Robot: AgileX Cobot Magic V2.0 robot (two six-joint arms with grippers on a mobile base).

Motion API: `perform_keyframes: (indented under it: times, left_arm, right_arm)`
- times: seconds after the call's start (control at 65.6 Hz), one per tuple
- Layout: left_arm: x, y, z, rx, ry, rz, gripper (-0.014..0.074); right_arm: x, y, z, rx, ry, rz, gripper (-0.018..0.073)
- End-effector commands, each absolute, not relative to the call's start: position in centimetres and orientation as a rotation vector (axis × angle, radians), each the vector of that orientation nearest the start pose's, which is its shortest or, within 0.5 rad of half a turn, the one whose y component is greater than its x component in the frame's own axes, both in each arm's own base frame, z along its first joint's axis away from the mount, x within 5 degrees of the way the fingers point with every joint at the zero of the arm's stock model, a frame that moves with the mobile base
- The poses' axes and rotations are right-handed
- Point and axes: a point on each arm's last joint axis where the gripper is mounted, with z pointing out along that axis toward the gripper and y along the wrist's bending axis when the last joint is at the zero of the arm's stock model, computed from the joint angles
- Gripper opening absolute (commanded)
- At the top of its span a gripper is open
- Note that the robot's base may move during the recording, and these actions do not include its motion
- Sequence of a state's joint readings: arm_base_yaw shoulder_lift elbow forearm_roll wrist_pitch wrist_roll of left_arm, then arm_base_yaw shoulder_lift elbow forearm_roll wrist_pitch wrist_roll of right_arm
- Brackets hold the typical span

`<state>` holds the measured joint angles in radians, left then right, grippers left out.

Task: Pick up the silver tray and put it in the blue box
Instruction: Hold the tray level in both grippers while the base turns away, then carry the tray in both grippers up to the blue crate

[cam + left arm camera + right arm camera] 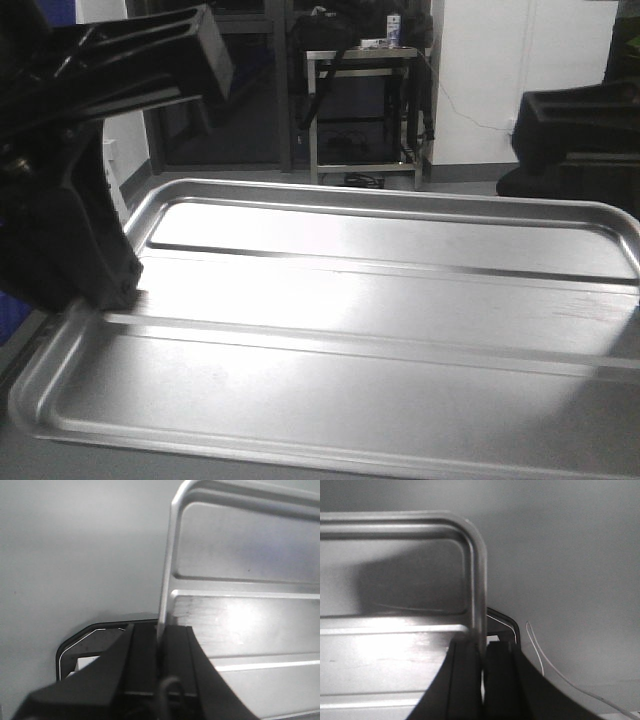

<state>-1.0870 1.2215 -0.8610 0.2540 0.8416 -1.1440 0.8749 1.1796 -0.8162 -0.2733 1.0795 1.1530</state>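
The silver tray (350, 300) fills the front view, its two long ribs running left to right. My left gripper (112, 288) is shut on the tray's left rim. In the left wrist view the jaws (161, 630) pinch the thin rim of the tray (240, 570). My right gripper (482, 647) is shut on the tray's right rim (479, 595). Its black body (580, 130) shows at the right edge of the front view, with the fingertips out of frame there. The tray appears held between both grippers. The blue box is not in view.
A metal shelf table (365, 110) with bags and cables stands at the back by a white wall (520, 70). A plain grey surface (75, 555) lies below the tray in both wrist views. A thin white cable (536, 650) lies on it to the right.
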Motion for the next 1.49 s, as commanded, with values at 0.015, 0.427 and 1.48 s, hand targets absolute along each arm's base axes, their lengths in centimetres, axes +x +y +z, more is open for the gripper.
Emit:
perform_keyframes:
  times: [0.015,0.427,1.48]
  left_arm:
    - [12.35,-18.18,28.56,0.094,2.672,-0.320,-0.0104]
    - [12.35,-18.18,28.56,0.094,2.672,-0.320,-0.0104]
    - [12.41,-18.14,28.57,0.093,2.669,-0.317,-0.0104]
  right_arm:
    - [13.90,11.57,27.48,0.260,2.788,-0.187,0.0050]
    - [13.92,11.61,27.54,0.259,2.785,-0.178,0.0050]
    - [13.92,11.57,27.58,0.261,2.784,-0.176,0.0050]
